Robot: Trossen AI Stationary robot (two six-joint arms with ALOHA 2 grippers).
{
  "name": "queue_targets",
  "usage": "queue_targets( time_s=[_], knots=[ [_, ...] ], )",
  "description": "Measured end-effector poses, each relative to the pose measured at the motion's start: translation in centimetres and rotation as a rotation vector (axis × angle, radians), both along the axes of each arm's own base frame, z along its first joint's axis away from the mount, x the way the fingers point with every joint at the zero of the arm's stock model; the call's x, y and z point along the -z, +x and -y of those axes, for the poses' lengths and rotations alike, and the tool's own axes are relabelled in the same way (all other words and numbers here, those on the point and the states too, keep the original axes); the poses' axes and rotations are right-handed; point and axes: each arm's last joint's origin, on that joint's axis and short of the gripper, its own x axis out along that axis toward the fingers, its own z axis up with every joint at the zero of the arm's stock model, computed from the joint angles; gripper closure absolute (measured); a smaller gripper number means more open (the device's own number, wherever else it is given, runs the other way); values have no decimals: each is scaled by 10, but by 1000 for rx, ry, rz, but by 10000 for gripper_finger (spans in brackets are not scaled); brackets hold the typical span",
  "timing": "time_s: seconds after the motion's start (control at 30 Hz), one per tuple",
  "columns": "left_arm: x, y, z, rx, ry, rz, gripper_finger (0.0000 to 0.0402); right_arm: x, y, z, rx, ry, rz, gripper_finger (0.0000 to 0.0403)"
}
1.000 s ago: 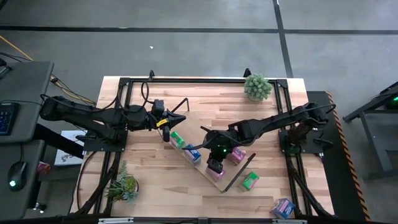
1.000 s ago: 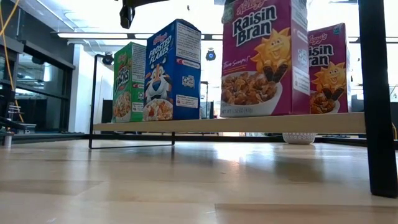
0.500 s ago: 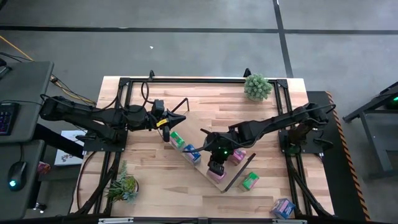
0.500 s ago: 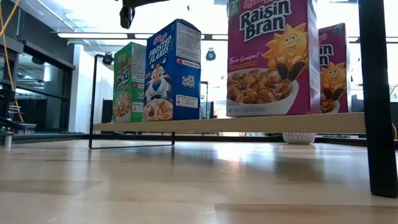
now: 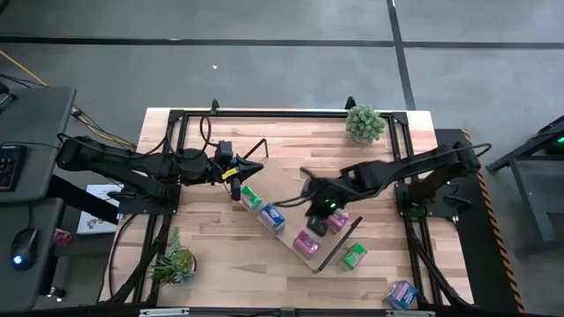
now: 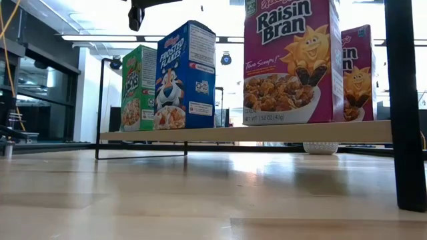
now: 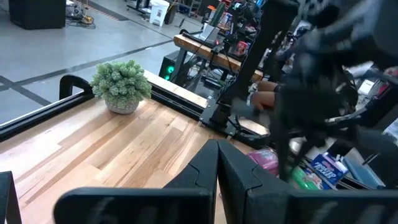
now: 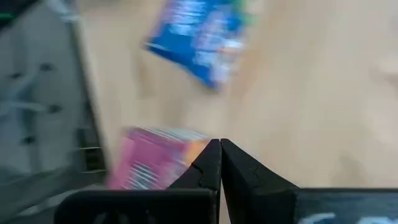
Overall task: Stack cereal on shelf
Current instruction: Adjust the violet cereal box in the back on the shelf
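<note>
On the wooden shelf [image 6: 267, 131], 4 cereal boxes stand upright: a pink box [image 6: 287, 63] nearest, a second pink box [image 6: 357, 73] behind it, then blue [image 6: 185, 77] and green [image 6: 139, 89]. Above the shelf, the right gripper [image 5: 319, 204] is clenched empty. Beyond, the left gripper [image 5: 236, 172] hangs clenched near the shelf's far end.

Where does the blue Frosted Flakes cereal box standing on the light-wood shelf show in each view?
High view: blue Frosted Flakes cereal box, second from the row's left end.
Low view: left of centre.
Left wrist view: not visible.
Right wrist view: blurred blue box, likely it.
Shared landmark: neighbouring pink-magenta Raisin Bran box.
</note>
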Motion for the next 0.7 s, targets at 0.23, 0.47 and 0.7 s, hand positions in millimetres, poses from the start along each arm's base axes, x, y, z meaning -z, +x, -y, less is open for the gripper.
queue_targets(
  time_s=[0.23, 0.47, 0.7],
  knots=[
    [0, 0, 0, -2, 0, 0, 401, -14, -68, 22, 190, -87, -120, 403],
    [0, 0, 0, -4, 0, 0, 401, 27, -122, 46, 352, 140, -184, 403],
    [0, 0, -1, -23, 3, 1, 401, 65, -125, 64, 341, 380, -129, 403]
  ],
)
